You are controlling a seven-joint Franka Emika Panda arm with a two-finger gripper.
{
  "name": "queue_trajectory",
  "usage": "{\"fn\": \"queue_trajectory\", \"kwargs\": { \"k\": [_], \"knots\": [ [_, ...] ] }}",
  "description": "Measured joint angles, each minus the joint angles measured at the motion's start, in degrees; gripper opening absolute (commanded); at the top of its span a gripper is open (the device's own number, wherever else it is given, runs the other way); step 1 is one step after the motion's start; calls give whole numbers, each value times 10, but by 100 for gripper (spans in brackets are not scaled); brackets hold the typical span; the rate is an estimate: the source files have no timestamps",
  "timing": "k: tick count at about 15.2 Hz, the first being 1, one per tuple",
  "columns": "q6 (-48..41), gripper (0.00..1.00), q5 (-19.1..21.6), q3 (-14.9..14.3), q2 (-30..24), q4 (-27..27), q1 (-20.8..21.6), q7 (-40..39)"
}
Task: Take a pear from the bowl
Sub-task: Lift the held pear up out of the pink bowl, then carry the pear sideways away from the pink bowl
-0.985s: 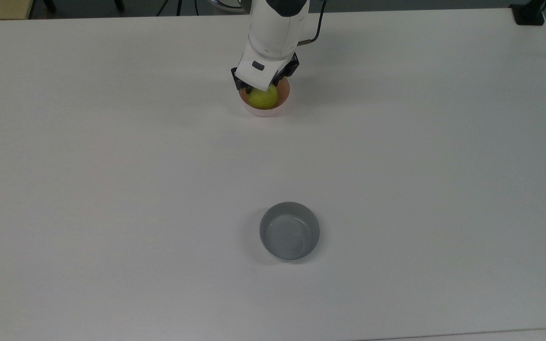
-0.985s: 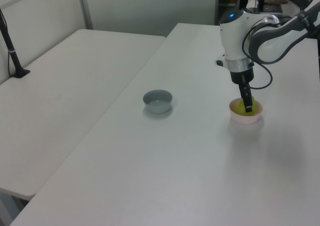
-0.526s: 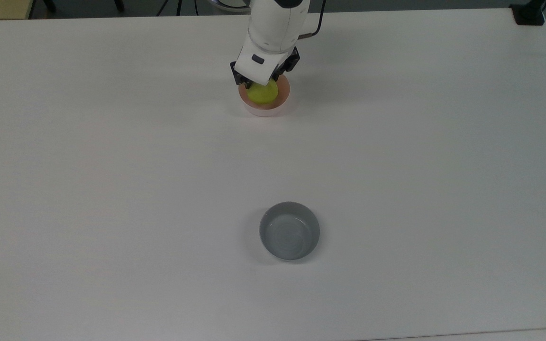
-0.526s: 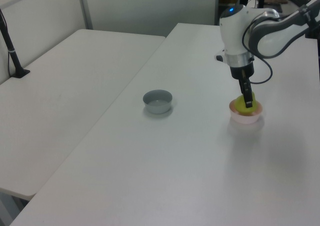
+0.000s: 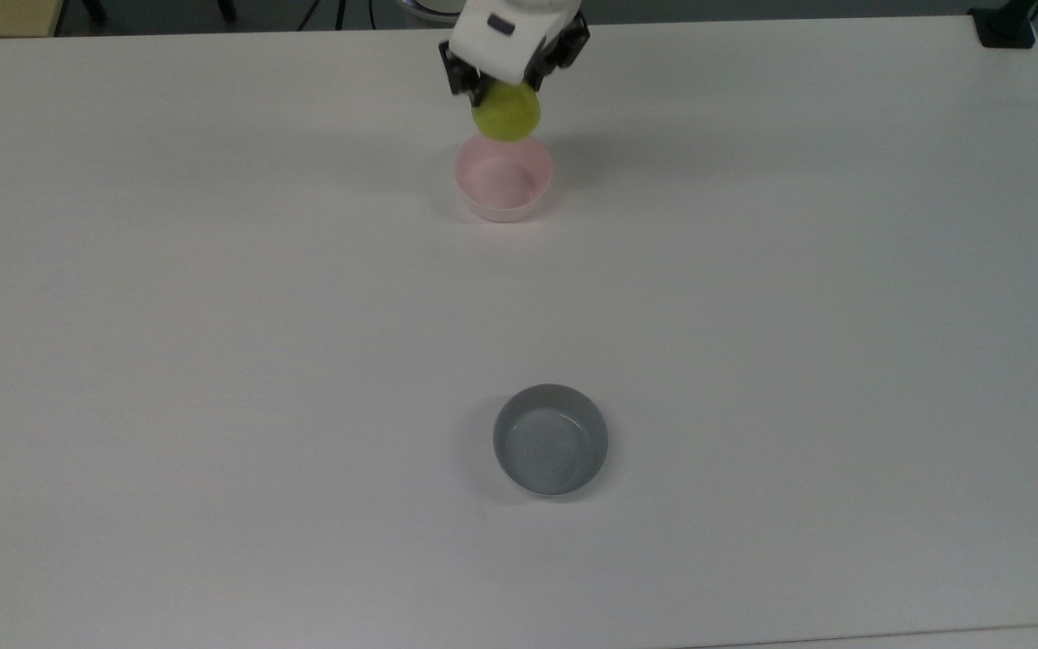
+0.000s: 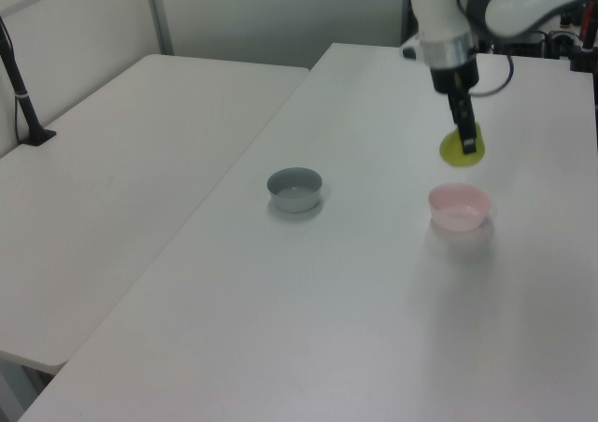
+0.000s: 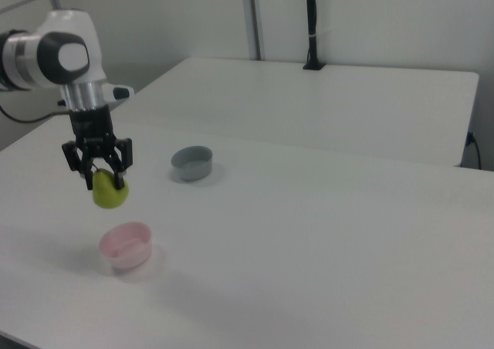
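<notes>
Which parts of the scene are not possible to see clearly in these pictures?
1. The top of the pear, stem included, in the top view: the tool covers it.
2. The arm above the tool in the top view: cut off by the upper edge.
3. The near inner wall of the pink bowl in the left view: its own rim hides it.
4. The contact of the fingers with the pear in the right view: blurred by the motion.
</notes>
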Motion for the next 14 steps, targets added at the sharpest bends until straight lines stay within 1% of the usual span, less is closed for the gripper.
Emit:
{"fn": "queue_trajectory", "kwargs": {
  "k": [2,4,6,7,11,13,14],
  "knots": [
    [-36,28,0,-2,-6,30,-3,0],
    [-43,28,0,-8,-6,37,-14,0],
    [-43,28,-1,-13,2,36,-48,-18],
    [-43,29,-1,-16,10,35,-80,-43],
    [-26,29,-1,-19,40,34,-170,-97],
    [3,29,-7,-20,62,27,-195,-107],
    [20,30,-14,-20,72,20,-202,-107]
  ]
}}
